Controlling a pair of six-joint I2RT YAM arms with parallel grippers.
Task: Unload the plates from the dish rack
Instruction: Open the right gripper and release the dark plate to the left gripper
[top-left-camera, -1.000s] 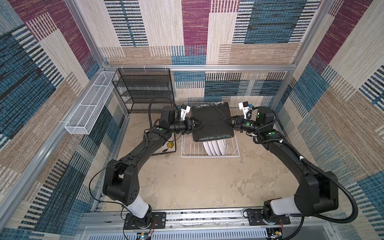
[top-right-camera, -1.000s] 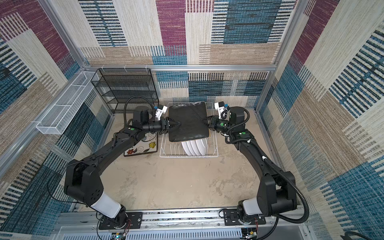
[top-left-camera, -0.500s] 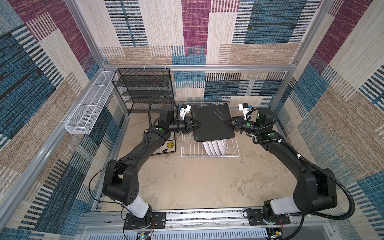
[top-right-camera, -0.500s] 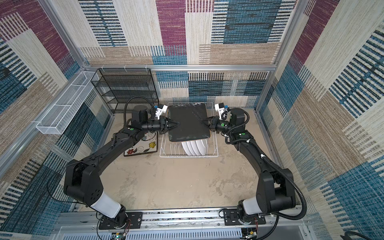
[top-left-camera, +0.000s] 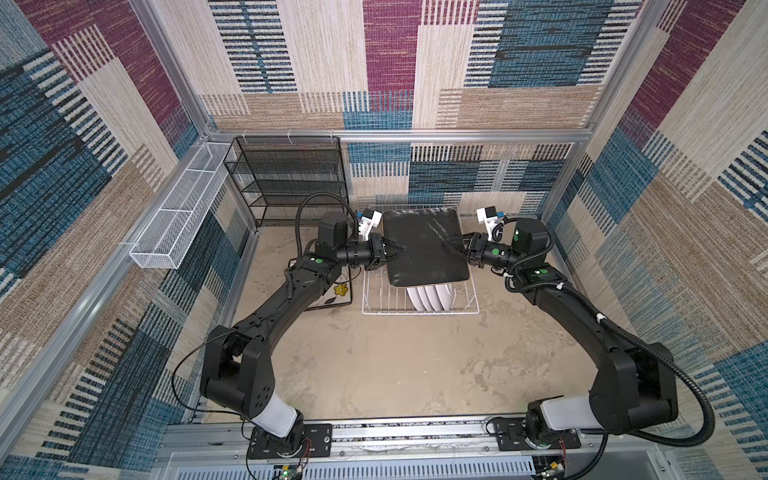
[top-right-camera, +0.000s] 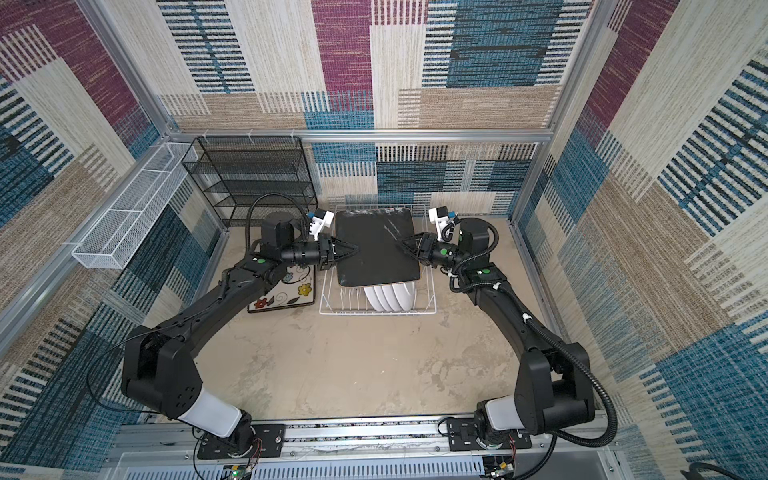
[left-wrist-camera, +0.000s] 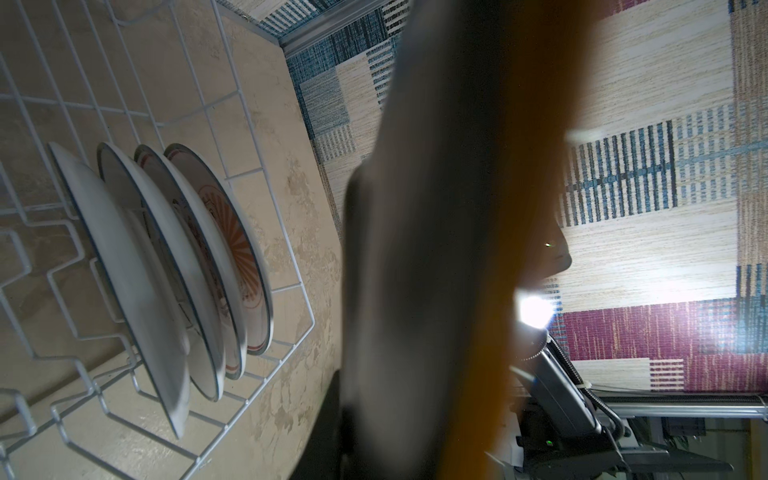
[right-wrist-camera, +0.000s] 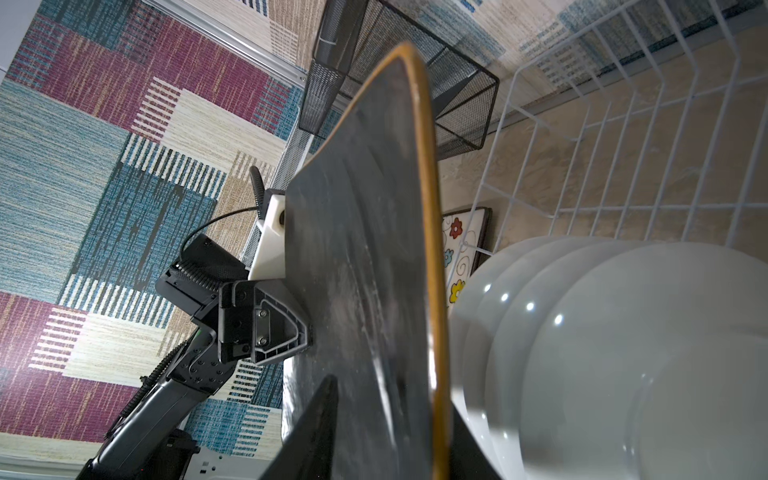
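A square plate (top-left-camera: 424, 249) (top-right-camera: 376, 249), black back up and orange-rimmed, hangs above the dish rack (top-left-camera: 415, 312) (top-right-camera: 332, 299). My left gripper (top-left-camera: 401, 251) (top-right-camera: 355, 250) is shut on its left edge; the right wrist view shows that left gripper (right-wrist-camera: 299, 328) clamped on the square plate (right-wrist-camera: 365, 249). My right gripper (top-left-camera: 451, 245) (top-right-camera: 405, 243) (right-wrist-camera: 390, 395) is open, its jaws standing apart on either side of the plate's right edge. Several round white plates (top-left-camera: 430, 296) (top-right-camera: 390, 297) (left-wrist-camera: 174, 270) (right-wrist-camera: 602, 353) stand upright in the rack below.
Another square plate (top-left-camera: 338, 291) (top-right-camera: 286, 289) (right-wrist-camera: 461, 249) lies flowered face up on the table left of the rack, under my left arm. A black mesh shelf unit (top-left-camera: 291, 178) stands at the back left, and a long white mesh basket (top-left-camera: 178, 216) hangs on the left wall.
My left gripper has shut on the plate's left edge. My right gripper's jaws have parted from the right edge. The plate stays above the rack.
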